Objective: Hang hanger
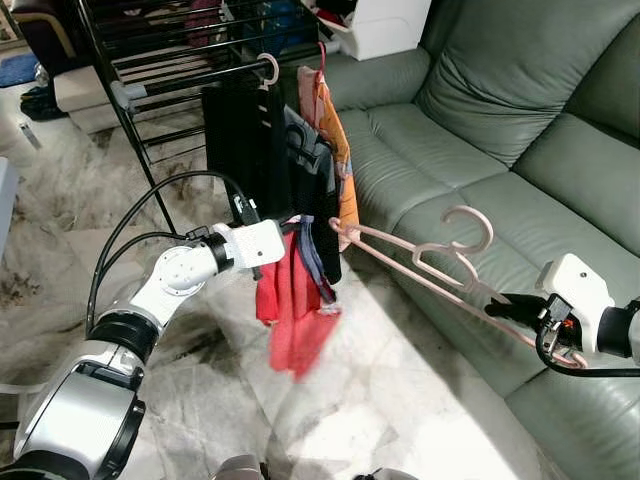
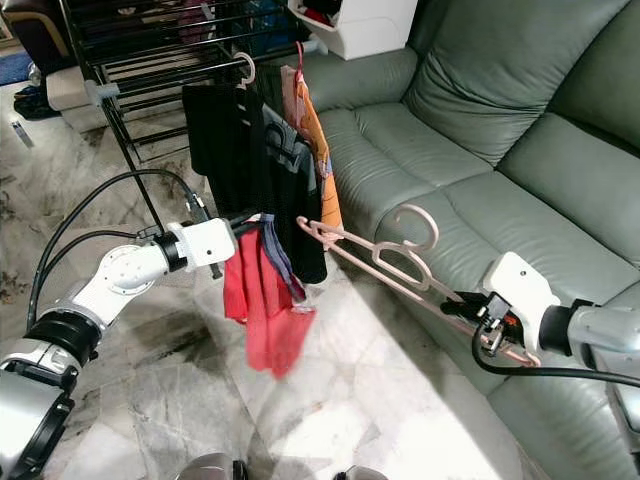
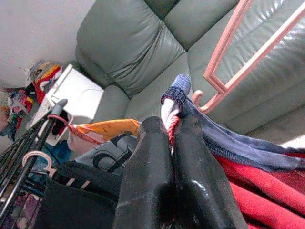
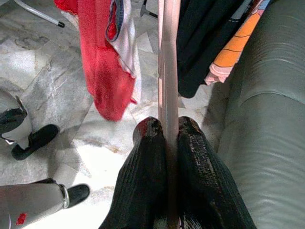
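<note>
While right gripper (image 1: 500,303) clamps pink hanger (image 1: 420,262), left gripper (image 1: 290,229) pinches red garment (image 1: 292,305)

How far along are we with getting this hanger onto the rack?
Done: several garments already hang on the drying rack. In hand: the right gripper is shut on one end of the pink hanger, and the left gripper is shut on the red garment at the hanger's other end. Left: the hook is not yet on a rack bar, and the garment hangs bunched.

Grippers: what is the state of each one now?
Left gripper: shut on the red garment.
Right gripper: shut on the pink hanger.
</note>
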Motion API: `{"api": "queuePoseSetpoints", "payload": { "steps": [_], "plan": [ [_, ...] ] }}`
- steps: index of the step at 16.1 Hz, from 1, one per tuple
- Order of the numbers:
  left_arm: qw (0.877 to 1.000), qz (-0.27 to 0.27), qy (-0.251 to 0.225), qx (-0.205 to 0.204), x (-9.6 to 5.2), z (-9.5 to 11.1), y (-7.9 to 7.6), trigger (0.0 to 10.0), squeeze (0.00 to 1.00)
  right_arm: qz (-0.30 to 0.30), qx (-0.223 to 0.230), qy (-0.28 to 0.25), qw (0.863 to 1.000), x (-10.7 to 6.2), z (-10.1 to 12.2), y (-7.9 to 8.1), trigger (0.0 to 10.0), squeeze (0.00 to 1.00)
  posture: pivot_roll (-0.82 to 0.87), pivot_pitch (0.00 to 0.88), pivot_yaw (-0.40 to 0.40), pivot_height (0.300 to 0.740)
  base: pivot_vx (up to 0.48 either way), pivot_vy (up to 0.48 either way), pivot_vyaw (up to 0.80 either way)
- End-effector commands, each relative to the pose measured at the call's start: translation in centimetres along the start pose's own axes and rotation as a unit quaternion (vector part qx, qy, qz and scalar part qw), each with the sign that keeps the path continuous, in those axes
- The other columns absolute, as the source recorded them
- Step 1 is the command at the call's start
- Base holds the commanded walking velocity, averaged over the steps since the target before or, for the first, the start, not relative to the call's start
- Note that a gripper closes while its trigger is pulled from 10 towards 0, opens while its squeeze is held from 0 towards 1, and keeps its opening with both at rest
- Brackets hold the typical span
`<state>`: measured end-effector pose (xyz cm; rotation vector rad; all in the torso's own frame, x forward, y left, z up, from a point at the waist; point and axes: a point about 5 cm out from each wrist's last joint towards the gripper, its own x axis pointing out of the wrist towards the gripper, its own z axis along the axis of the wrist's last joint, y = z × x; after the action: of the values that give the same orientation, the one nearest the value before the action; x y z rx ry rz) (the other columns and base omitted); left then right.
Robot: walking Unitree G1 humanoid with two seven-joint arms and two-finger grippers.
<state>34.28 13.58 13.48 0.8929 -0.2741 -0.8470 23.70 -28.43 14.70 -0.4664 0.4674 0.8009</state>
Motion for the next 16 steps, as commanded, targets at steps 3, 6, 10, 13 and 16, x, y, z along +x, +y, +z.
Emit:
{"api": "queuePoseSetpoints", "payload": {
  "steps": [3, 6, 10, 13, 16],
  "plan": [
    [1.0, 0.01, -0.017, 0.015, 0.7, 0.7, 0.7, 10.0, 0.0, 0.039, 0.014, -0.008, 0.999, -0.4, 0.3, 0.7, 10.0, 0.0, -0.14, 0.005, -0.009, 0.74, 0.0, 0.0, 0.0],
    [1.0, 0.012, -0.02, 0.015, 0.9, 0.9, 0.9, 10.0, 0.0, 0.065, 0.028, 0.014, 0.997, -0.7, -0.5, 1.4, 10.0, 0.0, -0.14, 0.006, -0.008, 0.74, 0.0, 0.0, 0.0],
    [1.0, 0.009, -0.02, 0.014, 0.9, 0.9, 0.8, 10.0, 0.0, 0.069, 0.033, 0.019, 0.997, -0.6, -0.9, 1.7, 10.0, 0.0, -0.14, 0.006, -0.006, 0.74, 0.0, 0.0, 0.0],
    [1.0, 0.011, -0.024, 0.016, 1.0, 1.0, 0.9, 10.0, 0.0, 0.071, 0.035, 0.023, 0.997, -0.4, -1.1, 1.8, 10.0, 0.0, -0.14, 0.006, -0.007, 0.74, 0.0, 0.0, 0.0],
    [0.999, 0.011, -0.026, 0.015, 1.0, 1.1, 0.9, 10.0, 0.0, 0.076, 0.038, 0.025, 0.996, -0.4, -1.1, 1.9, 10.0, 0.0, -0.14, 0.006, -0.009, 0.74, 0.0, 0.0, 0.0]
  ]
}}
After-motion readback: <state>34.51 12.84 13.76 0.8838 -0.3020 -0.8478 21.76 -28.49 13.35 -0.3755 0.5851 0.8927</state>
